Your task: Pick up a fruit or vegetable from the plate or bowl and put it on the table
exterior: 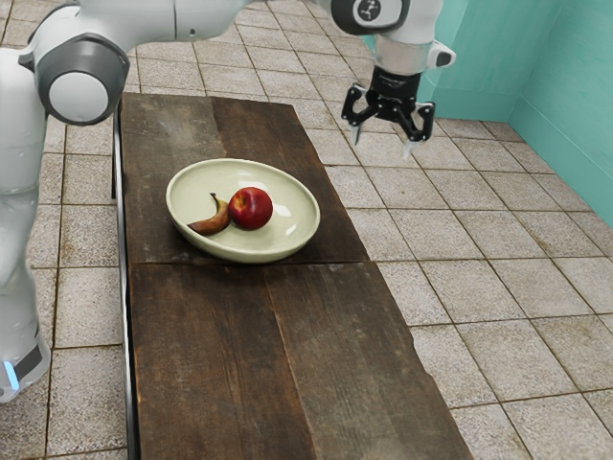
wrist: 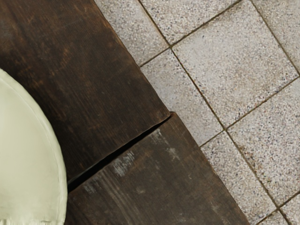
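In the exterior view, the claw (exterior: 385, 142) hangs at the upper right of the frame, released, its 2 black fingers spread wide apart around open air, over the floor (exterior: 536, 251) beyond the table's edge. The white arm (exterior: 153, 21) with dark grey joint bands runs along the top from the upper left. Left of centre, an oval, glossy, pale green bowl (exterior: 297, 237) with shallow curved sides stands on the table (exterior: 206, 355). In it lie 2 fruits: a round, smooth red fruit (exterior: 251, 209) near the middle and, just beside it on the exterior view's left, a curved, brownish-yellow banana (exterior: 212, 224) with a dark stem tip. The table is dark, grained wood with a ragged edge; the floor is speckled square tiles, and a teal wall (exterior: 479, 62) fills the upper right corner. In the wrist view, the bowl's rounded rim curves up the lower left, beside scuffed planks split by a dark, slanting gap (wrist: 117, 152); gritty tiles lie at the right.
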